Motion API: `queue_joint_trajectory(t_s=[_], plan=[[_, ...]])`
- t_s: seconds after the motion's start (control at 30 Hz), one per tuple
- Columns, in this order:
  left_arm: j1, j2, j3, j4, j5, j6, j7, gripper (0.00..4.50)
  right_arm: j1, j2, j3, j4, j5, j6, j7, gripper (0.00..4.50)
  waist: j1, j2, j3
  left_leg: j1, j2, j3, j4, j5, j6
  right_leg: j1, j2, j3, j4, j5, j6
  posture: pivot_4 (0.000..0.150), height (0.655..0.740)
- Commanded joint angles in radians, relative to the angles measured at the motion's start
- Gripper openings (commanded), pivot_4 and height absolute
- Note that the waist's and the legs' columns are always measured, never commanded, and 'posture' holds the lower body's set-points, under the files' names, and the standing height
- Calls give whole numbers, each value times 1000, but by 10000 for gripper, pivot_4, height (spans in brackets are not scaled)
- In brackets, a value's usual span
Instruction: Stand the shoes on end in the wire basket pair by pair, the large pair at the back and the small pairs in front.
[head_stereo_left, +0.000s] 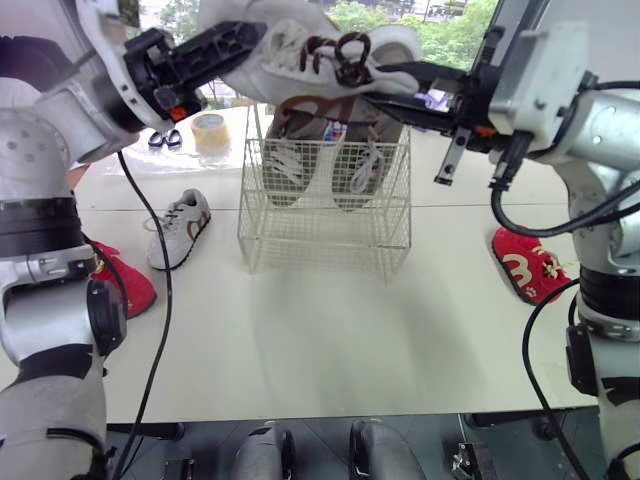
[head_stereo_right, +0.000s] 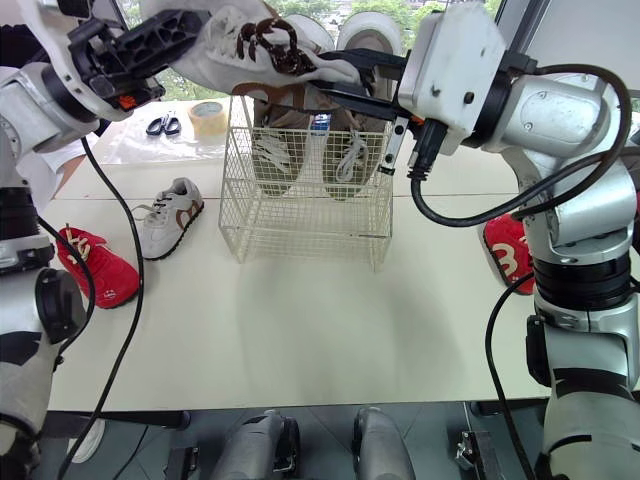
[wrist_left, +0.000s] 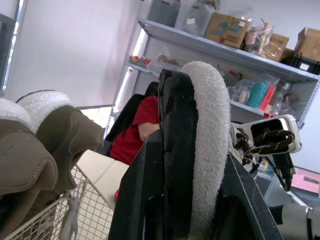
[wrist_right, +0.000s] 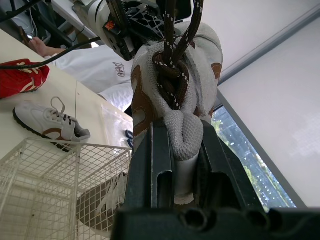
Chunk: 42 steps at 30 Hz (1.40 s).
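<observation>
The left gripper (head_stereo_left: 247, 40) is closed on the fleecy heel collar of the held sneaker (head_stereo_left: 300, 42), and the right gripper (head_stereo_left: 388, 85) is pinched shut on its padded tongue just under the brown laces (head_stereo_left: 340, 55), so the shoe is carried between both arms in the air above the wire basket (head_stereo_left: 325, 215). The large pair (head_stereo_left: 312, 150) is already stood on end at the back of the basket, and the front is left free. The held sneaker is judged to be light and soft: the collar is seen squashed between the left fingers (wrist_left: 175, 150), and the tongue is bunched between the right fingers (wrist_right: 160, 172). A tongue is a floppy hold and little control of the toe can be expected from it; the heel grip is judged the firmer one, and the shoe would be better steered from there while it is tipped upright into the front of the basket. The loose laces could be caught on the wire rim. What appears to be the matching sneaker (head_stereo_left: 180, 228) is lying on the table (head_stereo_left: 330, 330) to the left of the basket, with one red shoe (head_stereo_left: 125, 282) nearer the left edge and another red shoe (head_stereo_left: 528, 265) well apart on the right.
</observation>
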<state>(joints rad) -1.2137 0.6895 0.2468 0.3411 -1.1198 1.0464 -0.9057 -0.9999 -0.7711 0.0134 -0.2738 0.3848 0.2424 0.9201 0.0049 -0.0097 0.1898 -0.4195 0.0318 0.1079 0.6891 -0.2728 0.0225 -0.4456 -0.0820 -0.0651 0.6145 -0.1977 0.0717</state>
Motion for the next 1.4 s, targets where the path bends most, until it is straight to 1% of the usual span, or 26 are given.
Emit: queue_joint_trajectory(t_s=[0.03,0.1,0.13,0.17,0.2,0.27,0.3,0.37,0.47,0.53,0.7,0.83,1.03,1.2,1.37,1.4], plan=[[-2,-18,131,-32,-70,3,91,2605,32,-28,-74,-48,83,124,-14,18236,2,0,0,0,0,0,0,0,0,0,0,0,0,0,0,1500,7400],[24,-44,202,-55,-113,-2,179,2605,93,-28,-150,-69,173,236,-56,29014,2,0,0,0,0,0,0,0,0,0,0,0,0,0,0,1500,7400],[33,-54,226,-67,-129,-5,213,2605,113,-26,-177,-76,200,270,-76,33236,2,0,0,0,0,-1,0,0,0,1,-1,0,0,0,0,1500,7400],[48,-69,255,-87,-150,-12,253,2605,139,-11,-211,-87,242,312,-111,39541,2,-1,0,0,0,-1,0,0,0,1,-1,0,0,0,0,1500,7400],[68,-103,297,-118,-187,-38,315,2605,166,70,-270,-92,350,360,-217,44735,2,-1,0,0,0,-1,0,0,0,1,-1,0,0,1,1,1500,7400],[97,-167,352,-175,-239,-85,411,2605,200,207,-352,-98,537,430,-391,44735,0,-2,0,1,1,-1,0,0,0,1,-1,0,0,1,1,1500,7400],[109,-215,366,-215,-256,-122,452,2605,207,313,-367,-101,642,434,-497,44735,0,-2,0,2,1,-1,0,0,0,2,-1,0,1,1,1,1500,7400],[128,-277,367,-276,-266,-171,494,2605,204,445,-375,-108,759,441,-633,44735,0,-1,0,3,1,-2,-1,2,-3,3,-1,0,2,1,0,1500,7400],[163,-373,344,-315,-225,-273,496,2605,182,651,-295,-99,839,417,-740,44735,-1,-1,0,3,0,-2,-2,2,-4,2,-1,0,4,2,0,1500,7400],[181,-413,329,-328,-222,-308,499,2605,154,736,-254,-82,823,383,-768,44735,-1,-1,0,4,0,-2,-3,2,-4,2,-1,0,3,2,0,1500,7400],[225,-446,292,-375,-262,-317,521,2605,124,772,-220,-59,787,338,-766,44735,2,-2,-1,3,0,-2,-3,1,-1,2,0,0,1,2,0,1500,7400],[272,-472,268,-418,-287,-320,555,2605,96,764,-214,-27,772,309,-756,44735,0,-2,-1,2,0,-2,-3,0,1,2,0,0,0,2,0,1500,7400],[327,-478,236,-454,-300,-336,575,2605,74,759,-204,23,740,279,-724,44735,-7,-2,-1,2,0,-2,-3,-2,3,2,0,-1,0,2,0,1500,7400],[368,-475,210,-455,-276,-345,569,2605,26,772,-216,41,763,255,-719,44735,-17,-1,-1,2,0,-2,-3,-2,4,2,0,-1,0,2,0,1500,7400],[381,-469,192,-449,-269,-361,566,2605,23,791,-216,47,785,251,-715,44735,-18,-1,-1,2,0,-2,-4,-2,4,2,0,-1,0,2,0,1500,7400],[386,-467,188,-447,-264,-362,564,2605,25,792,-214,47,782,251,-714,42411,-18,-1,-1,2,0,-2,-4,-2,4,2,0,-1,0,2,0,1500,7400]])
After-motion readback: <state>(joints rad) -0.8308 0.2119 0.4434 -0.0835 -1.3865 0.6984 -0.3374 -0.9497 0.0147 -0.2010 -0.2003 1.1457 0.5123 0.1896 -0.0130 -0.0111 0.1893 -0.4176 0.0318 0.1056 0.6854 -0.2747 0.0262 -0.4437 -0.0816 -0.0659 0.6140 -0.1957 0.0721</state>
